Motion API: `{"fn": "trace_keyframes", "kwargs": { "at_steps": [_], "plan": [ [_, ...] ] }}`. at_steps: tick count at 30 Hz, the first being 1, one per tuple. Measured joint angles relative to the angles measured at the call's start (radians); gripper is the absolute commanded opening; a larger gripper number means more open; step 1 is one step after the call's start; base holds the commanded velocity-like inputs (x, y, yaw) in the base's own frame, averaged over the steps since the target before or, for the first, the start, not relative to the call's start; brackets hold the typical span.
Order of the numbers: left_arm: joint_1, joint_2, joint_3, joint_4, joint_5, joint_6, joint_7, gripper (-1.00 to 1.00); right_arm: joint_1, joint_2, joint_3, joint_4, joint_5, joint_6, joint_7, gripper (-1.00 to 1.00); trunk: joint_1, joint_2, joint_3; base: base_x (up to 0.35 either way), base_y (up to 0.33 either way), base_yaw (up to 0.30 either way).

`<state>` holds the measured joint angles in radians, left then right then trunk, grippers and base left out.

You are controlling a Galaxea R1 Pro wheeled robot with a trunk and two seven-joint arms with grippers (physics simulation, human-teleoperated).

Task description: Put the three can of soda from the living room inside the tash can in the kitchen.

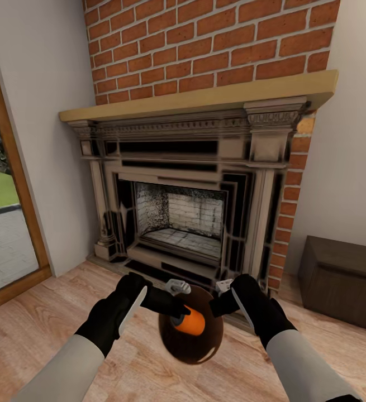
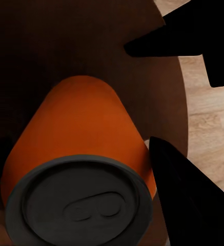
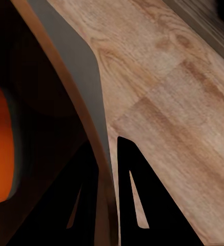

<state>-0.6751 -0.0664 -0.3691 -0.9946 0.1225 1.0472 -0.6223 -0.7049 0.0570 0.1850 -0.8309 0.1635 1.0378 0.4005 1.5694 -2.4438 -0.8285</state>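
Orange can (image 1: 192,322) inside bin (image 1: 205,349), fireplace (image 1: 183,212) behind

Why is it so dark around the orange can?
Left wrist view: the can sits inside the bin's deep brown hollow, which fades nearly to black, and the fingers are plain black shapes. Head view: the bin is brown but dim, while the floor is bright.
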Motion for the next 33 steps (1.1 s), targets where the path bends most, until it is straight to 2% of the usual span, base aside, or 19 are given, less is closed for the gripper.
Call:
{"fn": "trace_keyframes", "kwargs": {
  "at_steps": [8,13,16,20,24,27,31,33],
  "plan": [
    [0.0,-0.002,0.0,0.025,0.014,0.0,0.006,-1.0,0.0,0.002,0.001,0.023,-0.001,0.0,-0.001,-1.0,0.0,0.0,0.0,0.0,0.0,0.0],
    [0.001,-0.016,0.0,0.029,0.016,0.0,0.053,-1.0,0.0,0.004,0.001,0.017,0.016,-0.003,-0.003,-1.0,0.0,0.0,0.0,0.0,0.0,0.0],
    [0.006,-0.019,-0.002,0.03,0.018,0.0,0.067,-1.0,-0.001,0.004,0.001,0.029,0.012,-0.002,-0.003,-1.0,0.0,0.0,0.0,0.0,0.0,0.0],
    [0.007,-0.023,-0.01,0.03,0.004,0.0,0.073,-1.0,-0.003,0.004,0.001,0.035,0.014,-0.002,-0.003,-1.0,0.0,0.0,0.0,0.0,0.0,0.0],
    [0.009,-0.026,-0.038,0.031,-0.022,0.0,0.08,-1.0,-0.003,0.004,0.002,0.043,0.014,-0.002,-0.002,-1.0,0.0,0.0,0.0,0.0,0.0,0.0],
    [0.012,-0.028,-0.047,0.031,-0.032,-0.002,0.081,-1.0,-0.003,0.004,0.002,0.045,0.013,-0.002,-0.002,-1.0,0.0,0.0,0.0,0.0,0.0,0.0],
    [0.016,-0.032,-0.052,0.031,-0.036,-0.002,0.081,-1.0,-0.003,0.005,0.002,0.023,0.01,-0.001,-0.002,-1.0,0.0,0.0,0.0,0.0,0.0,0.0],
    [0.019,-0.032,-0.058,0.032,-0.052,-0.005,0.083,-1.0,-0.004,0.005,0.001,-0.012,-0.012,0.001,-0.001,-1.0,0.0,0.0,0.0,0.0,0.0,0.0]
  ]
}}
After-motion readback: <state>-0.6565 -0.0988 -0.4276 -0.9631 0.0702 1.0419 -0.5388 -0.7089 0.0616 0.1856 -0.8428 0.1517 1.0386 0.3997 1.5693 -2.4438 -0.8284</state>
